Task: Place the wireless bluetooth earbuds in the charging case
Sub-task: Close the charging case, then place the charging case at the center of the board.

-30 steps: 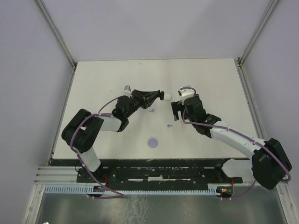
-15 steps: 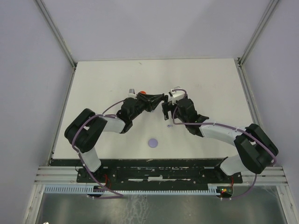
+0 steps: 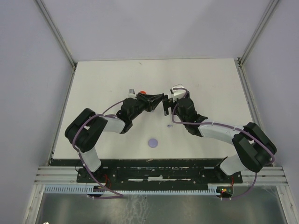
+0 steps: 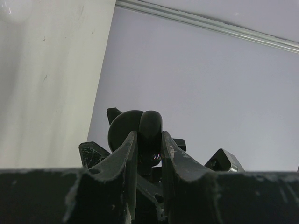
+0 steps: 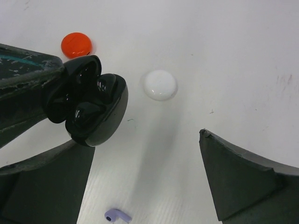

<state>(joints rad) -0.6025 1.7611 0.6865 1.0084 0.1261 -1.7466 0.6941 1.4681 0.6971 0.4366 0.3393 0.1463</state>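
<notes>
Left gripper (image 4: 148, 140) clamped on open black case (image 5: 91, 109), centre left of right wrist view; its bud slots (image 5: 105, 86) seem empty. Right gripper (image 5: 145, 154) jaws wide apart, empty, just beside case. Lavender earbud (image 5: 117, 216) lies on table (image 5: 233, 56) at bottom edge; orange disc (image 5: 76, 45) and white disc (image 5: 160, 85) higher up.

The right end effector (image 3: 166, 107) moves in until it nearly meets the left end effector (image 3: 161, 98), hiding the white disc (image 5: 160, 85) from above, while a red disc (image 3: 143, 92) emerges beside the left one.
</notes>
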